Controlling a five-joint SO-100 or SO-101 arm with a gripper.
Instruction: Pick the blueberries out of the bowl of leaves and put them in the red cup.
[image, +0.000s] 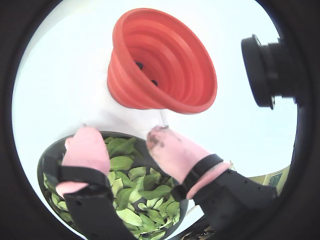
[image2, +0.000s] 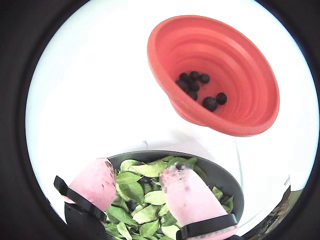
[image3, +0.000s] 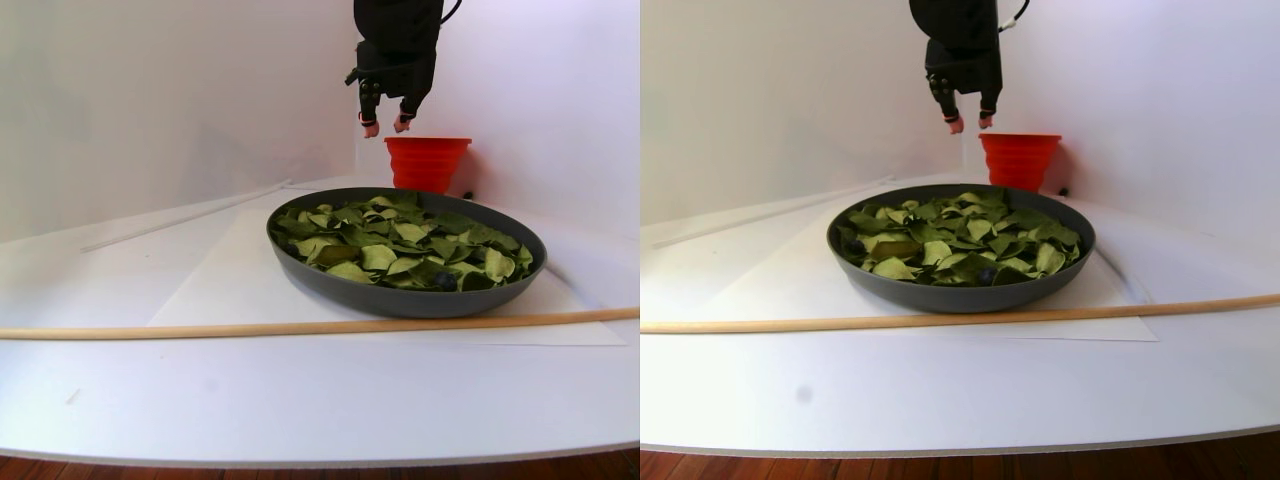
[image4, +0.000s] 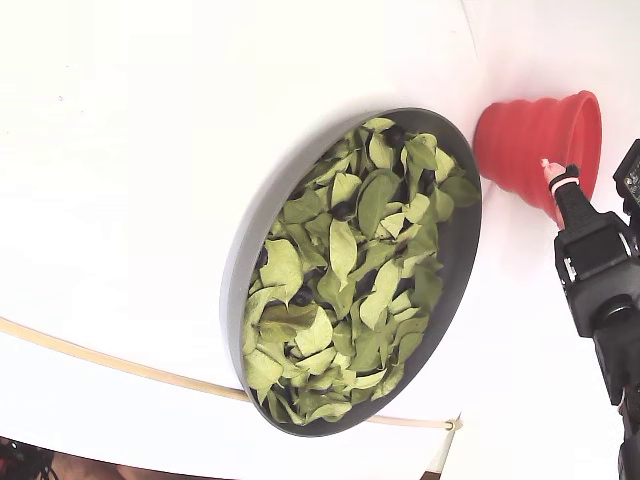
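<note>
The two pink padded fingers (image2: 97, 182), strapped with black bands, stand apart with nothing between them, so the gripper (image2: 137, 172) is empty and fairly wide. In both wrist views it hangs above the far edge of the wide, shallow, matte dark grey bowl (image2: 220, 175), well clear of the heap of small oval green leaves (image2: 140, 192) beneath.

Beyond the fingertips, on the white table (image2: 90, 90), stands the bright red ribbed collapsible cup (image2: 250, 105), to the right in a wrist view. On its floor lie about seven small dark blue-black blueberries (image2: 200, 87), so a good part of the sorting looks done.

What is left is harder to judge. In the fixed view a few dark spots show between leaves, for instance near the bowl's far rim (image4: 395, 132), and they are probably berries; more may lie buried, and no count is possible.

In the stereo pair view the cup's inside is hidden by its wall, and the arm is cut off at the top edge. The other wrist view shows only two berries at the cup's floor; its right side is partly blocked by a black camera housing (image: 267, 70). A thin wooden rod (image3: 300, 326) lies across the table on the near side of the bowl.
</note>
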